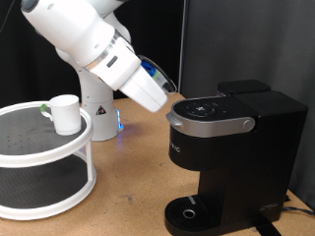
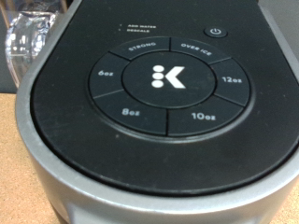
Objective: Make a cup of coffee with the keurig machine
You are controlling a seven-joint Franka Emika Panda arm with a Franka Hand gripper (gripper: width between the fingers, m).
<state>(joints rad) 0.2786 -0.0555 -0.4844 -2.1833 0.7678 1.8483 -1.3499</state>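
Note:
The keurig machine (image 1: pixel 234 147) stands on the wooden table at the exterior view's right. Its silver-grey lid handle (image 1: pixel 212 125) is down and its round drip tray (image 1: pixel 190 212) is bare. My gripper (image 1: pixel 167 98) hangs at the end of the white arm, just by the lid's left edge; its fingers are hard to make out. The wrist view is filled by the lid's black button panel (image 2: pixel 168 79) with the K button and size buttons; no fingers show there. The cup (image 1: pixel 65 113) stands upright on the rack's top tier, far from the gripper.
A white two-tier round rack (image 1: pixel 39 147) stands at the exterior view's left. The robot base (image 1: pixel 98 113) with a blue light is behind it. A clear water tank (image 2: pixel 28 42) shows beside the lid. A black curtain hangs behind.

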